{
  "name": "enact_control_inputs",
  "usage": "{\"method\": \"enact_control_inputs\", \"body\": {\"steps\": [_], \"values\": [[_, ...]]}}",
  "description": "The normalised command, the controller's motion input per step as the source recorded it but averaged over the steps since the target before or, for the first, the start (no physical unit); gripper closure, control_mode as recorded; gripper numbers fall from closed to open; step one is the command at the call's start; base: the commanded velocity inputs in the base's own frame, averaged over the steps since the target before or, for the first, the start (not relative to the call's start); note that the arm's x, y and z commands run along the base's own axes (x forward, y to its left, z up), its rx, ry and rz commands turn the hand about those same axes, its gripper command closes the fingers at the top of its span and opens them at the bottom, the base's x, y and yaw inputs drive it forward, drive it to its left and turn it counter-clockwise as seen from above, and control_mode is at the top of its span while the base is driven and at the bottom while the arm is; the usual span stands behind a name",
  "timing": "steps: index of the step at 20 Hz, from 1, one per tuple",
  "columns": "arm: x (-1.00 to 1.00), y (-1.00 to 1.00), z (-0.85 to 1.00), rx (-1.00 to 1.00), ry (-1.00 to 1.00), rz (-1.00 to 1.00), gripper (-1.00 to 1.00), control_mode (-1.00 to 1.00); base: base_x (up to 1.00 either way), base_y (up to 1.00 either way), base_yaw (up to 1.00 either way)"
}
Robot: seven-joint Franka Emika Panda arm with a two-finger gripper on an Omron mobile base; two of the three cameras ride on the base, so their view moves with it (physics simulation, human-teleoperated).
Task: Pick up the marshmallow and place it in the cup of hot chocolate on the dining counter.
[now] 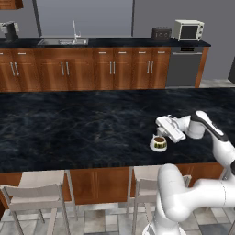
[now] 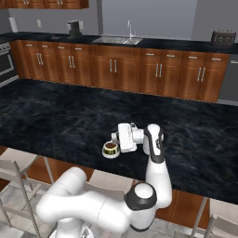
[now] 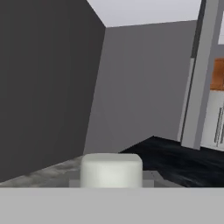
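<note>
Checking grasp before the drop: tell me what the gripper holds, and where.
The marshmallow, pinched by its sides between the gripper fingertips.

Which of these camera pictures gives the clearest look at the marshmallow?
The hand view: the marshmallow sits large and close at the bottom. In both base views it is too small to make out by the end effector above the cup of hot chocolate.

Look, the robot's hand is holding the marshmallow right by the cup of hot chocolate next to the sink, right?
Not by the sink. The cup of hot chocolate stands on the dining counter, as the left base view shows. The rest holds: the gripper is beside it, shut on the marshmallow.
</note>
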Motion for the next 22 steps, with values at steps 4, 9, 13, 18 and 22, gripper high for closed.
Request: {"method": "enact_control_inputs", "body": {"steps": [4, 9, 13, 18, 22], "values": [[-0.27, 0.00, 0.03, 0.00, -0.08, 0.00, 1.00, -1.00, 0.00, 0.00, 0.00], [-0.26, 0.03, 0.13, 0.00, -0.14, 0.00, 1.00, -1.00, 0.00, 0.00, 0.00], [-0.10, 0.05, 0.01, 0.00, -0.03, 0.00, 1.00, -1.00, 0.00, 0.00, 0.00], [0.05, 0.02, -0.01, 0.00, 0.01, 0.00, 1.00, -1.00, 0.00, 0.00, 0.00], [0.09, 0.08, -0.06, 0.00, 0.01, 0.00, 1.00, -1.00, 0.00, 0.00, 0.00]]}}
